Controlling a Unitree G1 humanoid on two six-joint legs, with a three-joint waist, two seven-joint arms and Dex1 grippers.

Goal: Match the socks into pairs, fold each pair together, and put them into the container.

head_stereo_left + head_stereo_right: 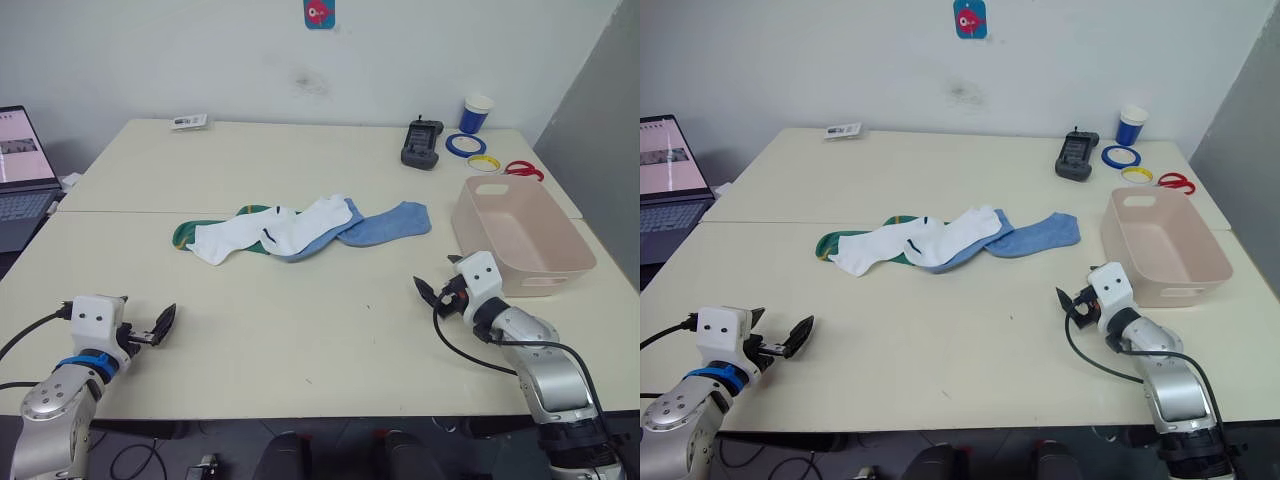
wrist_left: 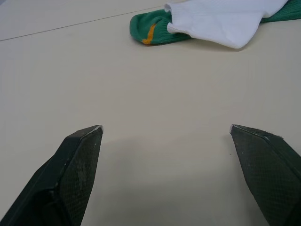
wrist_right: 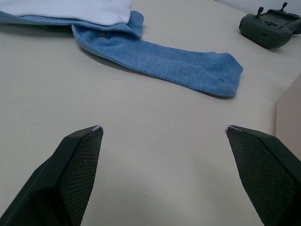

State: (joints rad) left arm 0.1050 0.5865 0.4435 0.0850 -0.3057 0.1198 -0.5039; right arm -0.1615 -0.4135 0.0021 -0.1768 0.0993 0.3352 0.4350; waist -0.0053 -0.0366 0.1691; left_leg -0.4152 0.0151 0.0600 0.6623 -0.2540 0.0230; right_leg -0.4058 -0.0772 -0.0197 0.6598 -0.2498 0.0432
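The socks lie in an overlapping heap at the table's middle: white socks [image 1: 270, 232] on top, a green sock with yellow trim [image 1: 186, 234] poking out at the left, light blue socks [image 1: 385, 226] at the right. The pale pink container [image 1: 520, 236] stands empty at the right. My left gripper [image 1: 160, 326] rests open near the front left edge, well short of the heap. Just left of the container's near corner, my right gripper [image 1: 432, 294] is open with nothing between its fingers. The green sock [image 2: 153, 29] and a blue sock [image 3: 164, 59] lie ahead of the wrist cameras.
At the back right stand a dark controller [image 1: 421, 143], a blue cup [image 1: 476, 113], tape rings [image 1: 466, 145] and red scissors [image 1: 522, 169]. A small packet [image 1: 188, 122] lies at the back left. A laptop [image 1: 22, 175] sits off the table's left edge.
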